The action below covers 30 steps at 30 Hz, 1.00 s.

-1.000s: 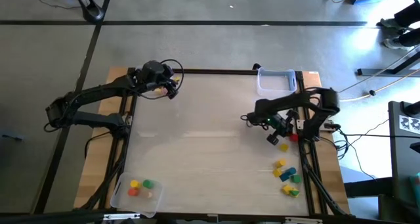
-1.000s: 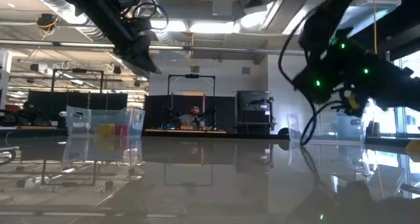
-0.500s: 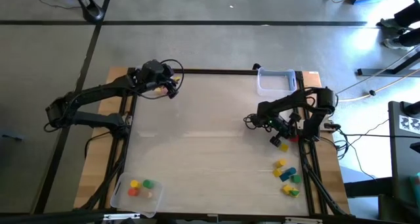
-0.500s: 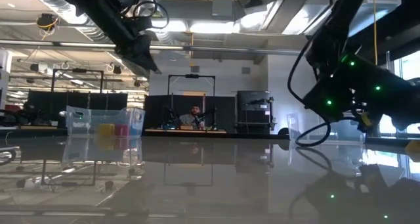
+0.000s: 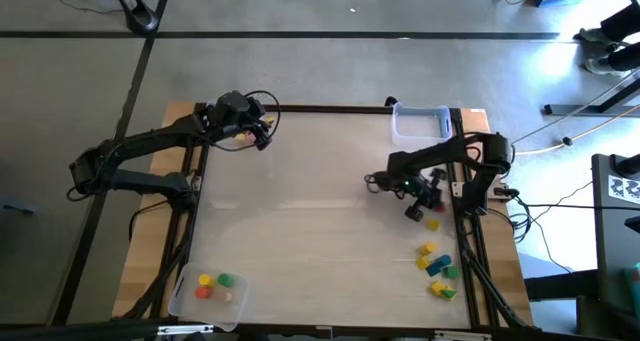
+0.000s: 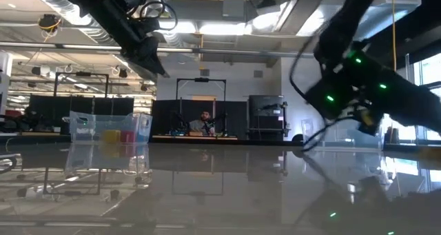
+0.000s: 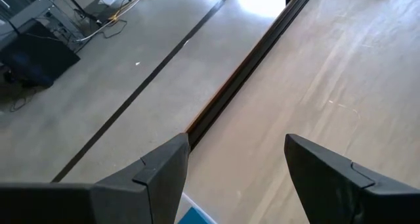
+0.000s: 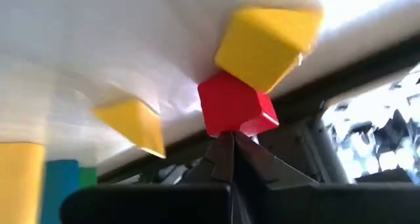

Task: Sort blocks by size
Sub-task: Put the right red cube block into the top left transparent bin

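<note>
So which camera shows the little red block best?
The right wrist view: the red block fills the middle, just past the shut right gripper, beside a yellow block. The high view shows only a red speck by that gripper. The low and left wrist views do not show it.

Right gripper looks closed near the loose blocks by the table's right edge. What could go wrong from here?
The right gripper is shut with its tips meeting just below the small red wooden cube, apparently gripping nothing, so it may come away empty. The yellow wooden cube touches the red one; any nudge could shove both toward the table's dark edge rail.
</note>
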Each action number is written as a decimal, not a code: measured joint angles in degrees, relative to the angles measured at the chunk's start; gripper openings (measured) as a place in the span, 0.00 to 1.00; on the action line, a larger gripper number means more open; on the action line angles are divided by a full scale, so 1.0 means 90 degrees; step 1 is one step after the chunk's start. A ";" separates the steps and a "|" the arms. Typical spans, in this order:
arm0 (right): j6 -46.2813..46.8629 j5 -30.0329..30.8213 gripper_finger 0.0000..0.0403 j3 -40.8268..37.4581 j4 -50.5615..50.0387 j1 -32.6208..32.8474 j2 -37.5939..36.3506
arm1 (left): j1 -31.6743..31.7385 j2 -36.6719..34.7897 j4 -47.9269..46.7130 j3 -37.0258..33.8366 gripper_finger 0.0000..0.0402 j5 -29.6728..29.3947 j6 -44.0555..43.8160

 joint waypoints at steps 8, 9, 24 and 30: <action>-0.0528 0.0510 0.01 0.1385 0.0531 0.0159 -0.0012 | 0.0002 0.0000 -0.0001 0.0000 0.60 0.0002 -0.0013; -0.0541 0.0540 0.01 0.1514 0.0675 0.0153 -0.0012 | 0.0002 0.0000 -0.0001 0.0000 0.60 0.0002 -0.0013; -0.1961 0.1807 0.01 0.2764 0.1655 0.0142 -0.0816 | 0.0000 0.0000 -0.0069 0.0000 0.60 0.0002 0.0013; -0.2145 0.1524 0.17 0.2543 0.1989 0.0046 -0.0862 | 0.0002 0.0000 -0.0066 0.0000 0.60 0.0002 0.0011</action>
